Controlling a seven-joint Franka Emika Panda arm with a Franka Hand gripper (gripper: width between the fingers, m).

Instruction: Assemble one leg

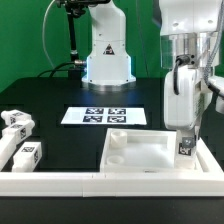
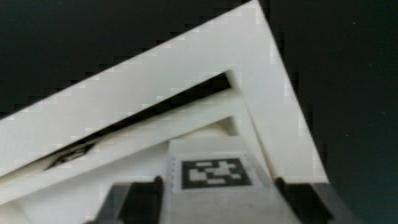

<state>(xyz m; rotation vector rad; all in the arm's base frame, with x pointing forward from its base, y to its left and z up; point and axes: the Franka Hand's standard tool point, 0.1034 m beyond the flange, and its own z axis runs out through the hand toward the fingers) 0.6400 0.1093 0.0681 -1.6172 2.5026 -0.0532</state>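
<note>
Claw [image 1: 185, 140] clamped on one leg [image 1: 185, 146], upright over one square panel [image 1: 140, 152]. Three loose legs [image 1: 20, 135] on desk [image 1: 60, 135]. One marker board [image 1: 105, 116].

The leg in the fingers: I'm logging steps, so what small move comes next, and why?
Probably a small descent to seat it. The gripper holds the leg upright over the corner of the white panel on the exterior view's right; whether it sits in a hole cannot be told.
</note>
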